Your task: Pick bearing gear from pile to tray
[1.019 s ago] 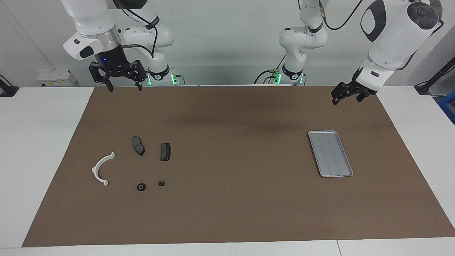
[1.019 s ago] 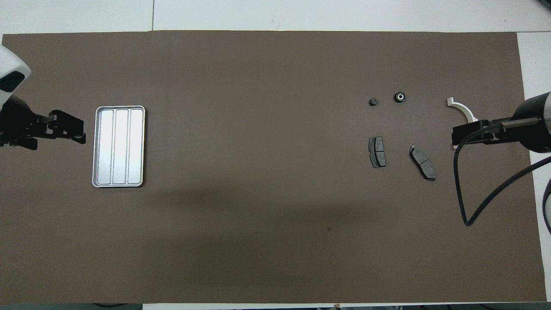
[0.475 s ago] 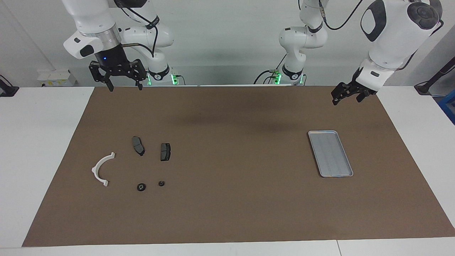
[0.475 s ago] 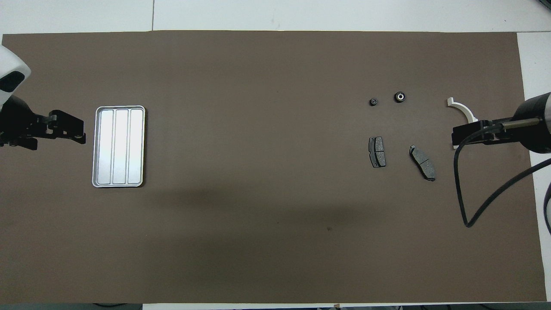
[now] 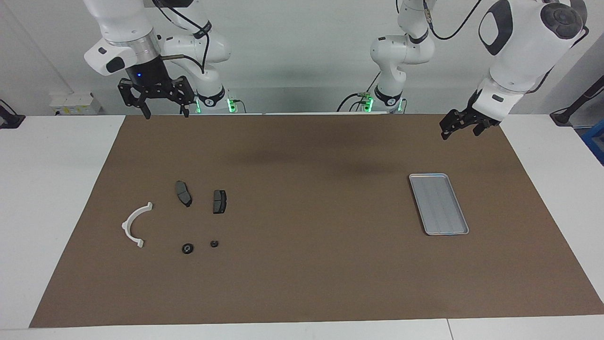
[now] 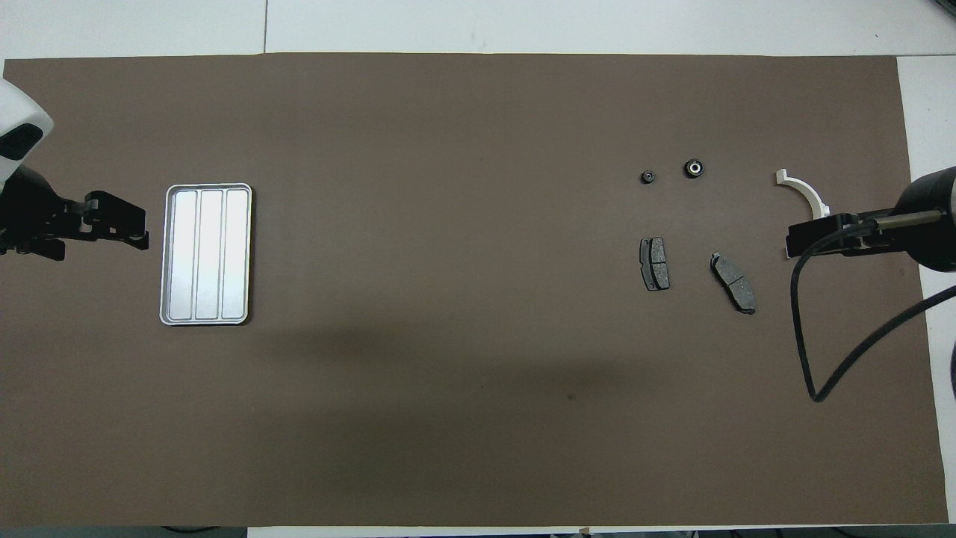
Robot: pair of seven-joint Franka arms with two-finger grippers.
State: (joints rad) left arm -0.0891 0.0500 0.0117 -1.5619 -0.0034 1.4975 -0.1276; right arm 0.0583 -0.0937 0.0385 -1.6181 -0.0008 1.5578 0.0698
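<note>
Right gripper (image 5: 165, 114) raised over desk edge, fingers wide, empty, left gripper (image 5: 460, 130) raised near tray (image 5: 439, 204), fingers wide, empty, pile (image 5: 188, 217) untouched

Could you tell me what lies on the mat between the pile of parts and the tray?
Nothing: between the pile and the tray the brown mat is bare. The overhead view shows this best, and the facing view agrees.

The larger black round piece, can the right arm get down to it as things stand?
Probably yes. The right gripper hangs open and empty at that end of the table, and the larger black round piece lies apart from the white bracket, with nothing over it.
</note>
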